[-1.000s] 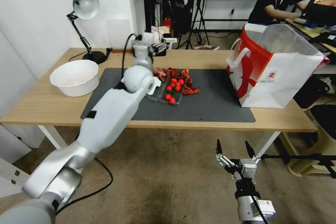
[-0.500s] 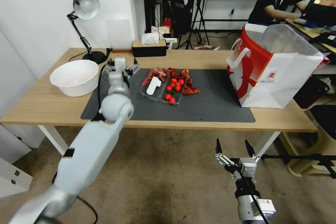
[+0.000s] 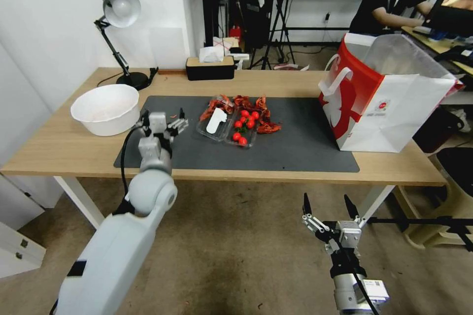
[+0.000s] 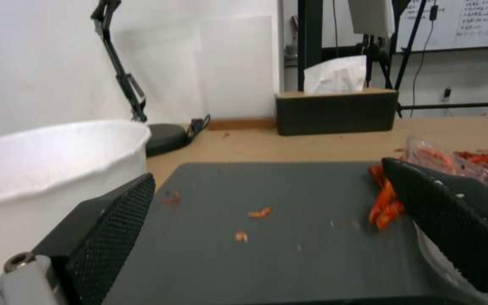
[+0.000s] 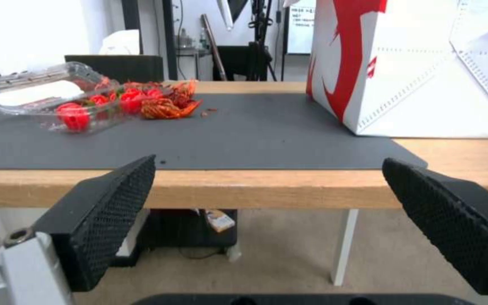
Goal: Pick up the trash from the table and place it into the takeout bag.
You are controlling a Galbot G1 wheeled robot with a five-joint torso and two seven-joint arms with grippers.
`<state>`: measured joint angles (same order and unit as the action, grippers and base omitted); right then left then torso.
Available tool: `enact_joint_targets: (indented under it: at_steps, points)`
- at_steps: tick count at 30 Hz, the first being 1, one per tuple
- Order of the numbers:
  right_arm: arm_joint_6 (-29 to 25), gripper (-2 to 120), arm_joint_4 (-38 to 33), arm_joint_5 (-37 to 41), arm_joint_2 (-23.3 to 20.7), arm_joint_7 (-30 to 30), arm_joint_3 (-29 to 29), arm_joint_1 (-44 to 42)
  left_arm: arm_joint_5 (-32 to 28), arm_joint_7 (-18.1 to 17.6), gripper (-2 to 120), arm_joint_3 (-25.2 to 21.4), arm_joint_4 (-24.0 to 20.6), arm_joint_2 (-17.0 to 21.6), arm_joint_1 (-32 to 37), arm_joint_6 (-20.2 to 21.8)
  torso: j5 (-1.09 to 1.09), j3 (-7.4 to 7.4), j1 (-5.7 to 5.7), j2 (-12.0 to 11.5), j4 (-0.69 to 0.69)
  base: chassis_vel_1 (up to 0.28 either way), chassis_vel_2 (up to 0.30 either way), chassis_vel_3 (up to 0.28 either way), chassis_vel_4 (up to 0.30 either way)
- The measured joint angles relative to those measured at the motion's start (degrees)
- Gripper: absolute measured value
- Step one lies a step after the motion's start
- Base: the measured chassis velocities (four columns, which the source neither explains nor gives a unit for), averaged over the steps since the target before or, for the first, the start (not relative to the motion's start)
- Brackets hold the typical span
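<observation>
- Jaws of my left gripper (image 3: 161, 119) gape empty over the mat (image 3: 295, 152), lined up toward the table's far edge.
- Right gripper (image 3: 328, 206) hangs in front of the worktop (image 3: 59, 150), jaws apart, idle.

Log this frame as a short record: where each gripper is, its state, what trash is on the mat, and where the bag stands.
left gripper: open, empty, above the mat's left end, beside the white bowl
right gripper: open, empty, low in front of the table
trash: clear tray with red tomatoes, red scraps behind it, mid-mat
takeout bag: upright, open, at the mat's right end
far edge: tissue box, lamp
</observation>
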<state>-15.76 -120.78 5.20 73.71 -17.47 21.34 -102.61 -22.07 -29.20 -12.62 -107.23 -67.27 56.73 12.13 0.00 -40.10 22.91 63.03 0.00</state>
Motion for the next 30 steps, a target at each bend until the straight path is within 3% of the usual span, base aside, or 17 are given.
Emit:
enact_joint_targets:
  at_steps: [9,13,20,25,30]
  points:
    - [-0.07,100,-0.94,0.08,-0.55,0.11,0.14,0.25,0.59,2.75,100,-3.74,-4.25,-0.89,9.3,-3.4,0.0,0.0,0.01,0.0,0.01,0.0,0.0,0.0,0.0]
    - [-0.14,100,-1.35,1.12,-1.15,0.71,0.34,0.86,1.39,5.33,100,-7.02,-7.0,-1.07,16.13,-7.02,0.0,0.0,0.01,0.0,0.01,0.0,0.0,0.0,0.0]
    - [0.12,100,-1.78,3.47,-2.58,1.76,0.67,2.4,5.39,10.51,100,-11.5,-12.41,-4.7,31.25,-11.92,0.0,0.0,0.0,0.0,0.0,0.0,0.0,0.0,0.0]
    - [0.69,100,-2.13,4.43,-3.2,1.46,1.05,2.94,6.54,11.67,100,-12.3,-14.38,-6.24,35.36,-13.86,0.0,0.0,0.01,0.0,0.0,0.0,0.0,0.0,0.0]
    - [1.4,100,-2.45,6.45,-4.3,1.19,2.07,3.14,8.77,12.3,100,-12.91,-15.13,-7.52,40.51,-18.82,0.0,0.0,0.0,-0.01,0.0,0.0,0.0,0.0,0.0]
